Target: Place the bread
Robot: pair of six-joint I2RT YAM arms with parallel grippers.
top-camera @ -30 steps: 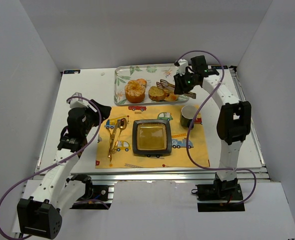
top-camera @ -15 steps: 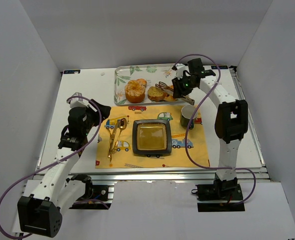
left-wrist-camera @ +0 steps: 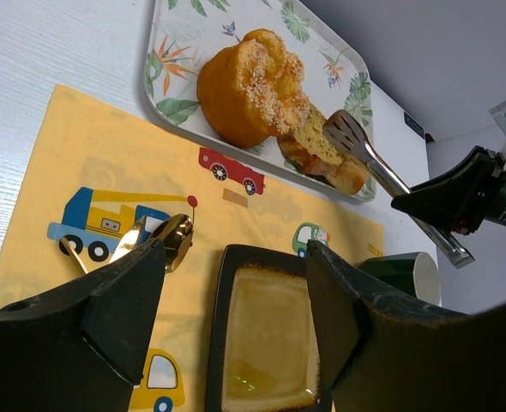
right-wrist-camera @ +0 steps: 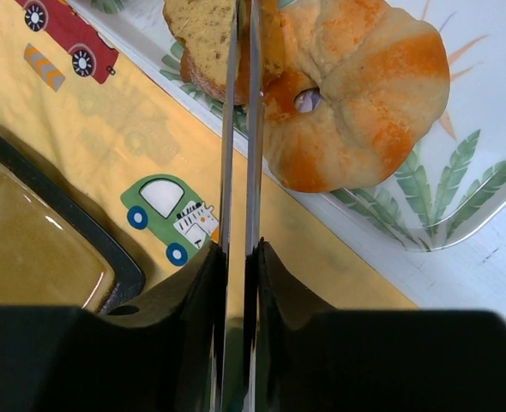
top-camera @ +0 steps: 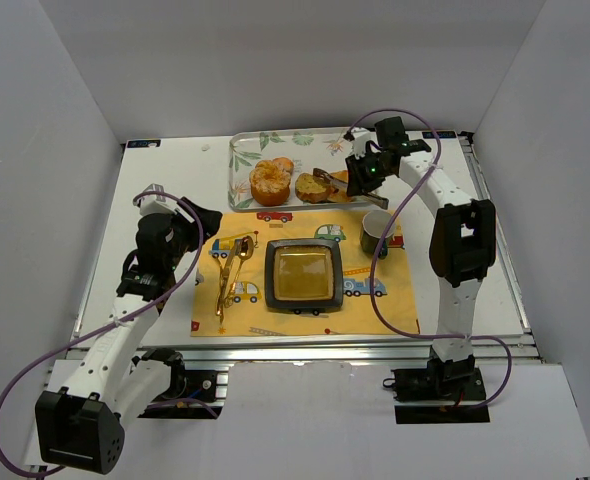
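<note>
Starting at the bases and working out: your left arm sits folded at about 9 o'clock of the black plate (top-camera: 272, 275), elbow bent and wrist aimed in toward the yellow placemat (top-camera: 395, 300). The left gripper (top-camera: 207, 222) hangs near the mat's far-left corner with its jaws spread wide and nothing between them. A gold utensil (top-camera: 230, 270) lies on the mat between that gripper and the plate. The green mug (top-camera: 375, 235) sits at 2 o'clock of the plate.

Your right arm is stretched way out, with the forearm angled in toward 12 o'clock and the wrist tipped down at the floral tray (left-wrist-camera: 163, 51). The right gripper (right-wrist-camera: 238, 257) is clamped on the tongs (left-wrist-camera: 375, 159), whose two blades are squeezed nearly together. Their far ends lie across the bread slice (right-wrist-camera: 203, 34), which is on the tray at 12 o'clock of the plate. The seeded bun (left-wrist-camera: 249, 77) is at the slice's 9 o'clock and the orange-striped ring roll (right-wrist-camera: 364, 77) at its 3 o'clock. Can't tell if the slice is actually pinched.
</note>
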